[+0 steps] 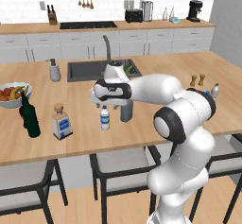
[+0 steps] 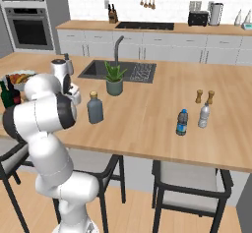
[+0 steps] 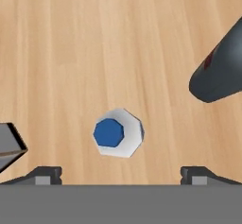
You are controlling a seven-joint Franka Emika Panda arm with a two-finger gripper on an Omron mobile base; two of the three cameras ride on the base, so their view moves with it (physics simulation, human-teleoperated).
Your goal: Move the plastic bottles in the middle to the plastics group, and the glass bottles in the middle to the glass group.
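Your claw (image 3: 121, 172) hangs above the small white plastic bottle (image 1: 105, 118), fingers spread wide with nothing between them; in the hand view its cap (image 3: 109, 133) sits just ahead of the fingertips. The bottle stands upright on the wooden surface (image 1: 189, 67), between the square clear bottle (image 1: 61, 121) and the grey-blue bottle (image 1: 125, 110). The green wine bottle (image 1: 29, 116) stands further left.

My tool (image 3: 121, 173) hangs open over the small white bottle (image 1: 105, 118), bare tabletop (image 3: 71, 53) on both sides of it. The grey-blue bottle (image 1: 126, 110) stands just beside it to my right; the square clear bottle (image 1: 61, 122) is farther off left.
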